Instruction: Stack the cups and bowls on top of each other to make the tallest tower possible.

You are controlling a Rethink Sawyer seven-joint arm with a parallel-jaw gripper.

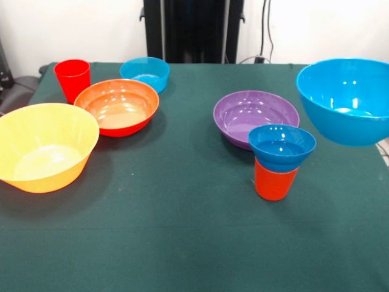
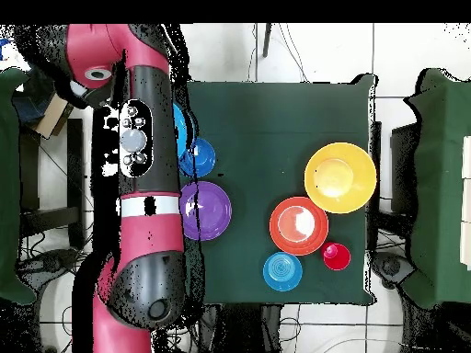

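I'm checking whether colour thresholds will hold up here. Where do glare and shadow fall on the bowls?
Front view: white highlights streak the orange-red bowl and the medium blue bowl; the yellow-orange bowl casts a soft shadow on the green cloth. Overhead view: the purple bowl is partly covered by the arm, with little glare.

Red arm (image 2: 147,165), black joints, white-grey buttons

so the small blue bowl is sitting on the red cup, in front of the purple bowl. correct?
Not quite. The small blue bowl sits on an orange cup, not the red cup, which stands alone at the far left of the front view beside the orange-red bowl. The stack is indeed in front of the purple bowl.
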